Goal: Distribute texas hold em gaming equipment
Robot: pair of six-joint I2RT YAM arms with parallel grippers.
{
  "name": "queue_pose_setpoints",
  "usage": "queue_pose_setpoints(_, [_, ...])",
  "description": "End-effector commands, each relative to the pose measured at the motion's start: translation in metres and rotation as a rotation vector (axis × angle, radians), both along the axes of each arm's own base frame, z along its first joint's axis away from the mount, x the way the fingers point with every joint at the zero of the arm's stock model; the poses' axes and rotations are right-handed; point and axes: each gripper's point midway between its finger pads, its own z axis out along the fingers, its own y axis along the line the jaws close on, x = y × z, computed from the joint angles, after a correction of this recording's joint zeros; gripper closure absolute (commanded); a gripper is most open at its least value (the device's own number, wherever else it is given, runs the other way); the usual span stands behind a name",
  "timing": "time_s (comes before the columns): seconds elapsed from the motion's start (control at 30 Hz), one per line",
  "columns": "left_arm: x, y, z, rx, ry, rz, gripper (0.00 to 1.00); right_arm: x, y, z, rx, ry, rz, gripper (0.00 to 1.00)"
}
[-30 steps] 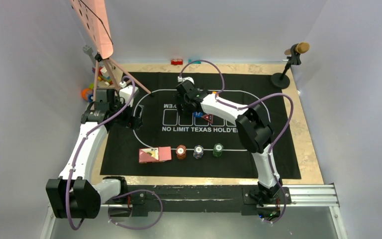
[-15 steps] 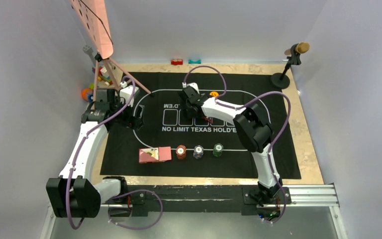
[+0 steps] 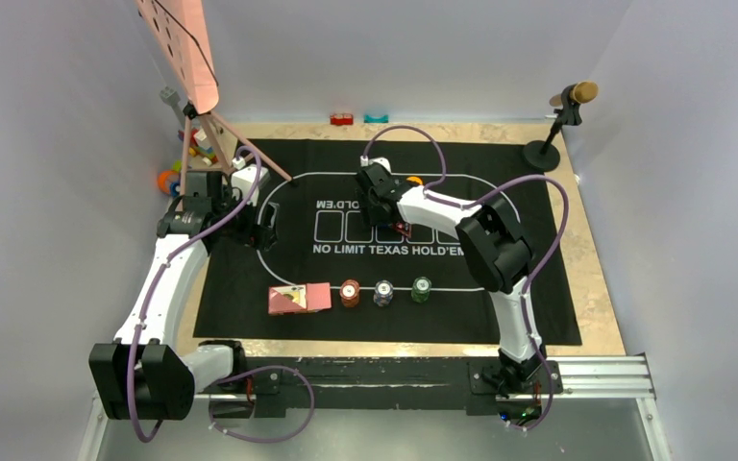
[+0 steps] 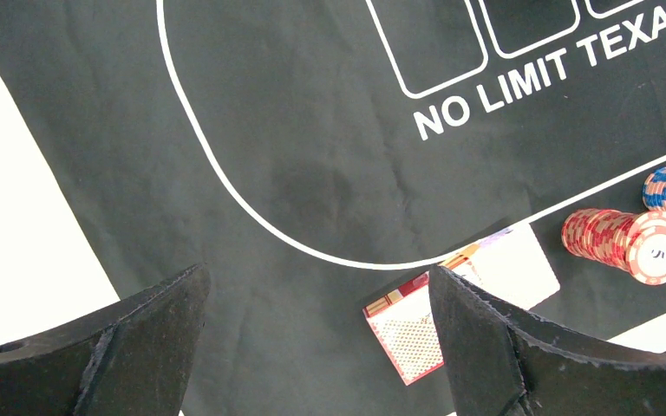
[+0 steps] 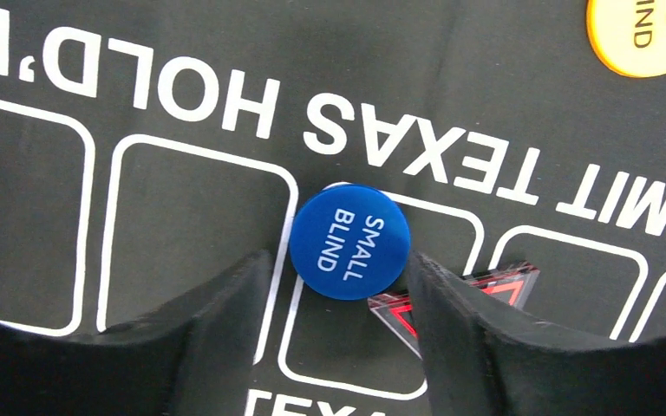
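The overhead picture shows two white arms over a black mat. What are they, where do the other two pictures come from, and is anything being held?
Those are two robot arms bolted side by side, each ending in a two-finger gripper. The overhead picture comes from a fixed camera above. The other two come from a camera on each wrist, so the dark shapes at the bottom are the fingers. On the black mat lie playing cards, red chips, blue-grey chips, green chips, a blue disc marked SMALL BLIND and an orange disc. The left gripper is open, holding nothing. The right gripper stands open around the blue disc, not clamped on it.
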Motion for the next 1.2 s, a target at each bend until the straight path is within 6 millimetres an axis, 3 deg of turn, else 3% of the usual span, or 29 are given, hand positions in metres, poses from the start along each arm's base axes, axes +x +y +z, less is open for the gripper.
queue_pose_setpoints(0.0, [0.009,-0.001,0.013,-0.018,-0.049,0.015,0.00,0.004,0.012,0.008,0.041,-0.021,0.028,0.42])
queue_pose_setpoints(0.23, [0.009,0.000,0.011,-0.011,-0.050,0.013,0.00,-0.004,0.024,0.000,0.070,0.023,0.062,0.55])
queue_pose_setpoints(0.33, [0.009,0.000,0.007,-0.006,-0.041,0.011,0.00,-0.013,0.043,0.000,0.096,0.037,0.110,0.59])
queue_pose_setpoints(0.43, [0.010,0.002,0.004,0.005,-0.031,0.014,0.00,-0.018,0.058,0.002,0.062,0.019,0.143,0.58])
queue_pose_setpoints(0.5, [0.009,0.002,0.003,0.004,-0.027,0.012,0.00,-0.017,0.059,0.008,0.051,0.007,0.139,0.46])
queue_pose_setpoints(0.67, [0.008,0.000,0.004,-0.002,-0.026,0.006,0.00,-0.003,0.032,0.034,0.031,-0.076,0.069,0.27])
queue_pose_setpoints(0.83, [0.006,-0.001,0.002,-0.008,-0.020,0.003,0.00,0.011,0.013,0.048,0.051,-0.119,0.017,0.24])
queue_pose_setpoints(1.0, [0.005,-0.001,0.000,-0.006,-0.016,0.000,0.00,0.021,0.001,0.034,0.041,-0.095,-0.017,0.24])
queue_pose_setpoints(1.17, [0.005,-0.001,0.001,-0.007,-0.016,-0.003,0.00,0.017,0.002,0.011,0.042,-0.045,-0.010,0.24])
